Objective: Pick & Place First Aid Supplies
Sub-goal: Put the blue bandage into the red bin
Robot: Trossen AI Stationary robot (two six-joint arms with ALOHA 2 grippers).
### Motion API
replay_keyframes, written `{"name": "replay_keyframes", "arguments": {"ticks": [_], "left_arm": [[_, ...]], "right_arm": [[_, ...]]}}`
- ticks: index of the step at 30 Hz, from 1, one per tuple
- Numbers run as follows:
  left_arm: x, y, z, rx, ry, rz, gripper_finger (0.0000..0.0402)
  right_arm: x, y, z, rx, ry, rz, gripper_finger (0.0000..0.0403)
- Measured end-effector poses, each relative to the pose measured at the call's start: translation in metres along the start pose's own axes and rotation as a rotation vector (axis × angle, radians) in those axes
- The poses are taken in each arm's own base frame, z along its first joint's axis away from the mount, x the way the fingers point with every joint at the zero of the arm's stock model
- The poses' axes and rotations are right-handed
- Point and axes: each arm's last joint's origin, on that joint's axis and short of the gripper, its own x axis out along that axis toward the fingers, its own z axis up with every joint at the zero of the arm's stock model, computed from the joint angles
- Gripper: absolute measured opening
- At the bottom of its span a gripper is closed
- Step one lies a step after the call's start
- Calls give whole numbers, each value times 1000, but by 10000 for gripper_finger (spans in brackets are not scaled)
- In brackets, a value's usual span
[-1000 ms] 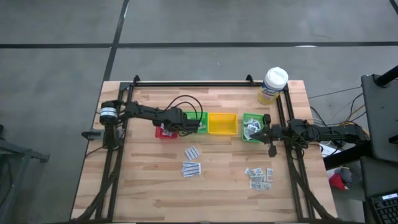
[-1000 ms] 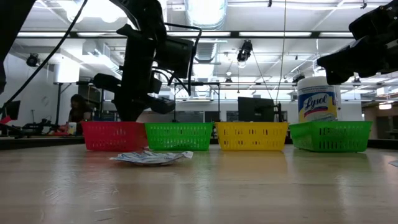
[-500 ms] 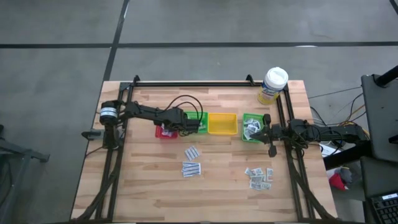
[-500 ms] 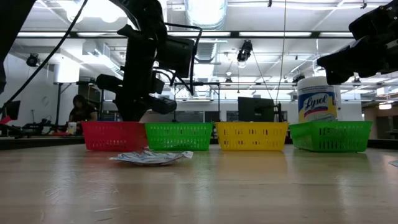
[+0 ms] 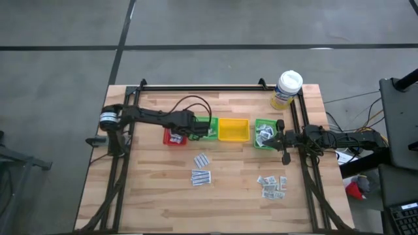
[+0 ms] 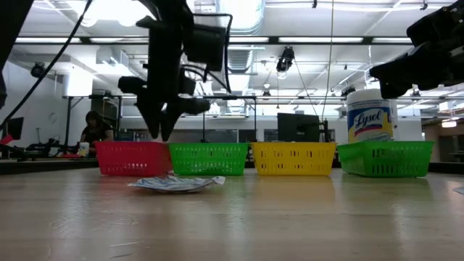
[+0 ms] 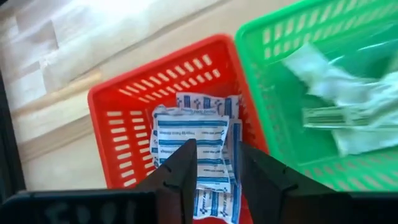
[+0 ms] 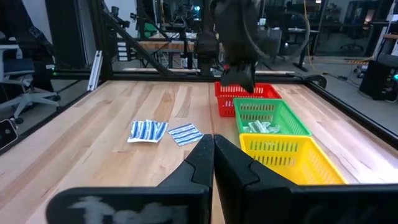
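My left gripper (image 7: 214, 158) stands open a little above the red tray (image 7: 118, 106), fingers slanting down, nothing between them. In the tray lie several white packets with blue print (image 7: 189, 134), flat on its floor. In the low view the left gripper (image 6: 161, 134) is just over the red tray's rim (image 6: 133, 157). More first aid supplies lie loose on the table: two striped packets (image 5: 201, 168) in the middle and a cluster (image 5: 273, 185) at the near right. My right gripper (image 8: 213, 146) waits shut at the right-hand green tray.
Beside the red tray stand a green tray (image 5: 209, 127) with pale sachets (image 7: 348, 106), a yellow tray (image 5: 234, 129) and a second green tray (image 5: 264, 132). A white-lidded tub (image 5: 287, 88) stands at the far right. Bare wood lies at the near left.
My left gripper has risen from the red tray: its fingertips, earlier sunk behind the tray's wall in the low view, now hang above the rim. The wrist has rolled slightly. The trays and the loose packets have kept still.
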Motion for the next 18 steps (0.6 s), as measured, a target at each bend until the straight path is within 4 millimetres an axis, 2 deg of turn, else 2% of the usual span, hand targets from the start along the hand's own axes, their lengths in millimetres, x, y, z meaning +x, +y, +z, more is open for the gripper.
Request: {"name": "replay_keyframes", "arguments": {"ticks": [7, 18], "left_arm": [[-40, 3, -2, 80, -66, -129, 110], [-80, -25, -54, 450, -192, -358, 110]], "right_arm": [[0, 0, -1, 0, 7, 0, 8], [0, 0, -1, 0, 8, -1, 8]]}}
